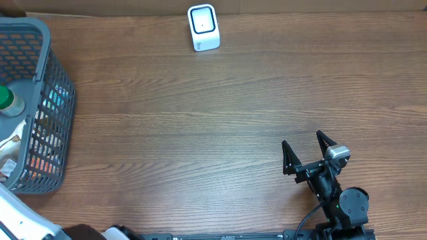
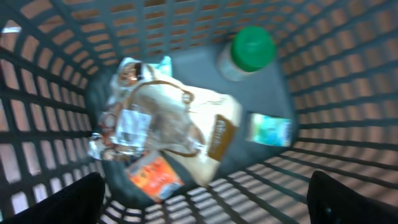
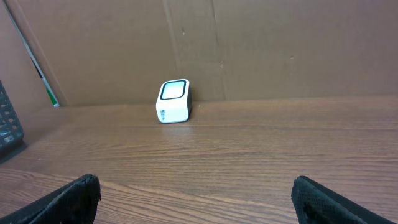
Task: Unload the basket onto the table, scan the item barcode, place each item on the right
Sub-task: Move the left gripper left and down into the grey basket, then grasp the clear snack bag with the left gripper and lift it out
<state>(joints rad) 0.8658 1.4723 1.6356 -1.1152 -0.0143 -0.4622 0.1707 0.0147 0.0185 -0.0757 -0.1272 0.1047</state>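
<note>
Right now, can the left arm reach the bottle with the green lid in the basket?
Probably yes. The left gripper is open and pointing down into the basket, and the green-lidded bottle lies uncovered beside the bag, though close to the wall.

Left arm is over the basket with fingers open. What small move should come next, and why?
Probably lower the left gripper onto the cream bag and close. The bag lies topmost in the basket, under the open jaws; nothing is held yet, and the scanner has no item before it.
</note>
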